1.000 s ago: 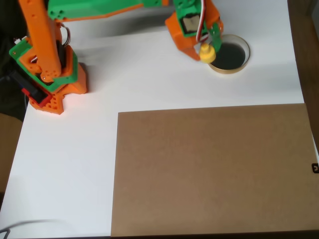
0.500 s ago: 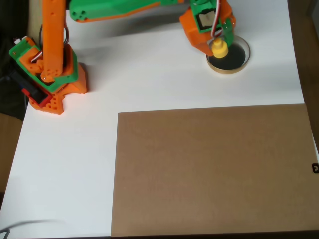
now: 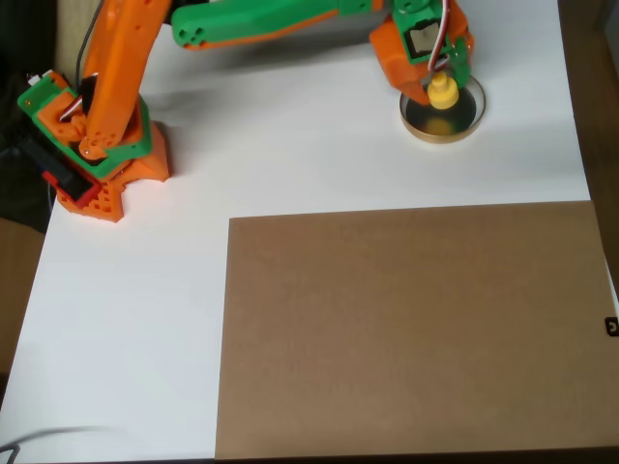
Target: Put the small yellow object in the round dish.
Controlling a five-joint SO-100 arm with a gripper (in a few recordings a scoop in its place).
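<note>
White worktop [image 3: 290, 174] fills most of your overhead view, dark floor strips at the left and right edges. Big brown board [image 3: 411, 329] lies flat on the lower right part of it, covering roughly half the surface. Your orange and green arm [image 3: 261, 19] has its base [image 3: 92, 145] at the upper left and reaches along the top edge toward the right. Small red part sticks out at the base's left side.

Round dish [image 3: 455, 121] sits on the white worktop at upper right, well apart from the board, thin tan rim, dark glossy inside. The arm's wrist covers the dish's upper left rim.

Your jaws [image 3: 440, 82] hang right over the dish, narrow, closed on the small yellow object [image 3: 443, 93]. The yellow piece shows above the dish's inside, knob and wider part both visible, green finger just beside it. A yellowish reflection shows on the dark inside below the piece. You cannot tell from above whether it touches the dish bottom.
</note>
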